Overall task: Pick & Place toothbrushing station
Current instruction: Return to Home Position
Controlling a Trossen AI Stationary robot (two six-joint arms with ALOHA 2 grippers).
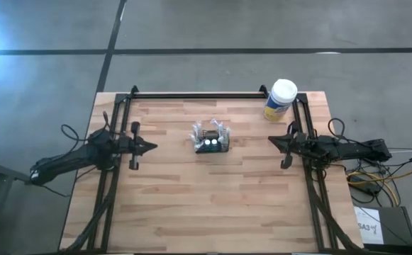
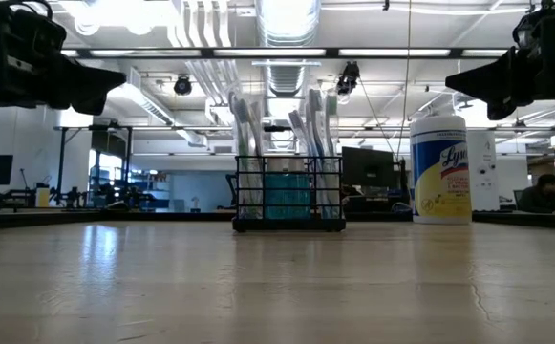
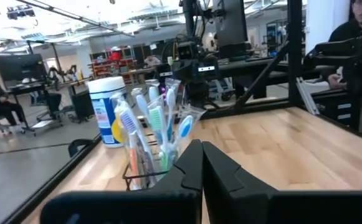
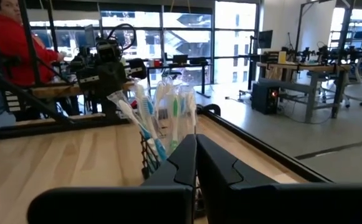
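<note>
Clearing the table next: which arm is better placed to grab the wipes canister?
Right. The wipes canister stands on the right side, close to the right gripper; the left gripper would have to cross past the caddy.

**A:** What sits ahead of the right end effector [image 4: 196, 142]?

**B:** The toothbrushing station [image 4: 149, 160], a black mesh caddy on the wooden counter [image 4: 56, 155]. It stands just past the two dark fingers, which are pressed together with nothing between them.

**A:** And what's in it?

**B:** Toothbrushes [image 4: 168, 106] in clear wrappers, standing upright and fanning outward. Blue, green and white parts show.

**A:** Anything beyond it?

**B:** The left arm [image 4: 109, 65], raised over the counter's far side, and a person in a red top [image 4: 9, 37] behind it.
</note>
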